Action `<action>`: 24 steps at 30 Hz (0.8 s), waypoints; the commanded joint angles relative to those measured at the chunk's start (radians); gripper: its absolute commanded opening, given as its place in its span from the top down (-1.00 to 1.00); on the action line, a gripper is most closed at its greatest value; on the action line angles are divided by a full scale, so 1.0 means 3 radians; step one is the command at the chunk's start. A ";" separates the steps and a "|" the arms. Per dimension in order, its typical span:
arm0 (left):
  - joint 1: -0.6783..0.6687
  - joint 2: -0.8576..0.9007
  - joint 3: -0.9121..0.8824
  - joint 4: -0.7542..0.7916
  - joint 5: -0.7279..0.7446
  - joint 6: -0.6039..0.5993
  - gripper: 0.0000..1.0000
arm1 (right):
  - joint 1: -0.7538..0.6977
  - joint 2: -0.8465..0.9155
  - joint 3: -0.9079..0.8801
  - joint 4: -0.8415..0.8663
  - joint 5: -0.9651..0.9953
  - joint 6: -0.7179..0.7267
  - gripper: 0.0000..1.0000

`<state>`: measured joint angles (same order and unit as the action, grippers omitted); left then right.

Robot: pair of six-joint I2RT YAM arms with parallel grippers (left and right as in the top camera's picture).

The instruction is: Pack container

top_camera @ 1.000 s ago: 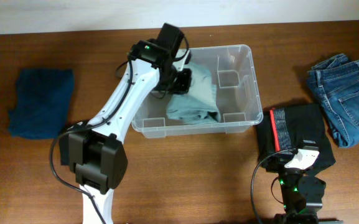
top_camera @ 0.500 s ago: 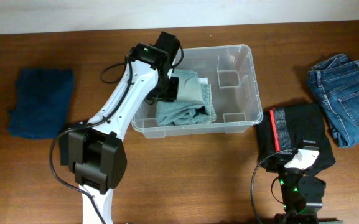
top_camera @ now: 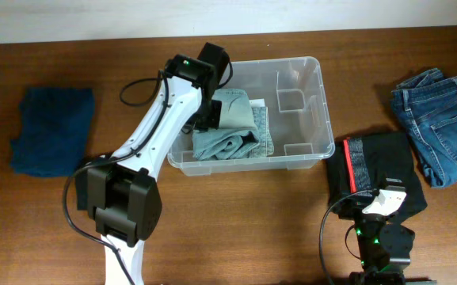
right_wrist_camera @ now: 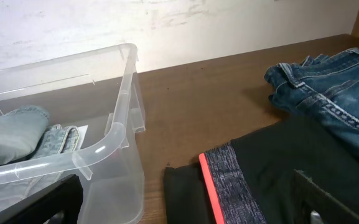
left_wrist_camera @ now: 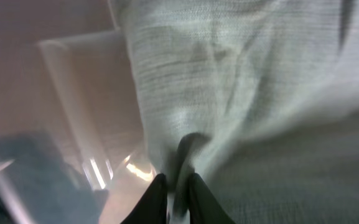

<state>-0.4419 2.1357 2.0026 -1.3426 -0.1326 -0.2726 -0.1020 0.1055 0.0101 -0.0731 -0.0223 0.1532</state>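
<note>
1. clear plastic container [top_camera: 323, 119] sits mid-table [top_camera: 236, 229], a pale green garment [top_camera: 232, 134] and a light denim piece in its left half and nothing in its right.
2. left gripper [left_wrist_camera: 176, 200] is inside, pinched on a fold of that garment; it is settling it, i judge. next: let go, lift out.
3. right gripper [right_wrist_camera: 179, 208] rests wide apart by the black garment [top_camera: 375, 170]; jeans [top_camera: 438, 123] and blue cloth [top_camera: 52, 131] lie outside.

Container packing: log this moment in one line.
container: holds pale green garment, light denim piece | left jaws: pinched on garment | right jaws: open, by black garment | jeans, blue cloth: on table
</note>
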 commanded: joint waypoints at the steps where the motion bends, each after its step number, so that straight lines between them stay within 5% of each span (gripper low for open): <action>1: -0.0001 -0.0058 0.0460 -0.0108 0.0000 -0.0004 0.77 | 0.0018 -0.0025 -0.0015 -0.0019 0.0029 -0.0011 -0.97; 12: -0.0058 -0.0019 0.0464 -0.0189 0.0811 -0.0011 0.90 | 0.0018 -0.0025 -0.0015 -0.0019 0.0029 -0.0011 -0.97; 24: -0.0177 -0.0018 -0.0240 -0.0258 0.0825 -0.0008 0.90 | 0.0018 -0.0025 -0.0015 -0.0019 0.0029 -0.0011 -0.97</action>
<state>-0.4984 2.1319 1.9854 -1.4319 0.1059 -0.2733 -0.1020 0.1055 0.0101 -0.0731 -0.0223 0.1535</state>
